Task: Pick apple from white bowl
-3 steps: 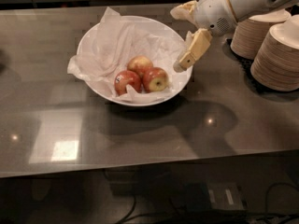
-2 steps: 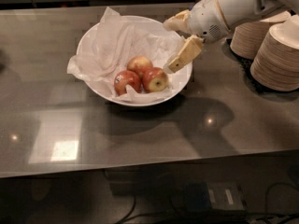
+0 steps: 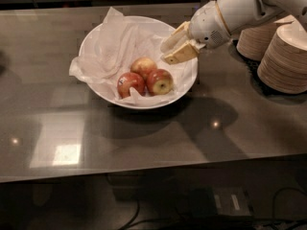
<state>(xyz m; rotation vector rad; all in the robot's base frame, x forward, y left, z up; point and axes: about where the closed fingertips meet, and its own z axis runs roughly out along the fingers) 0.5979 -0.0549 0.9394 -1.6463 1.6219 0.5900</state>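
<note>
Hand [image 3: 169,53] now leftward — apple [image 3: 160,81] just below-left

**No legible text in the camera view**

No word, label, brand, number or sign can be read on any surface. The wide, shallow, glossy white bowl [image 3: 148,103] and the stacks of beige paper bowls [image 3: 283,61] are unmarked. The two-finger gripper [image 3: 166,53], which hangs over the right inner side of the white bowl, carries no readable marking. A small dotted patch [image 3: 213,36] on the white arm casing [image 3: 230,13] behind it is probably a grille rather than print.
</note>
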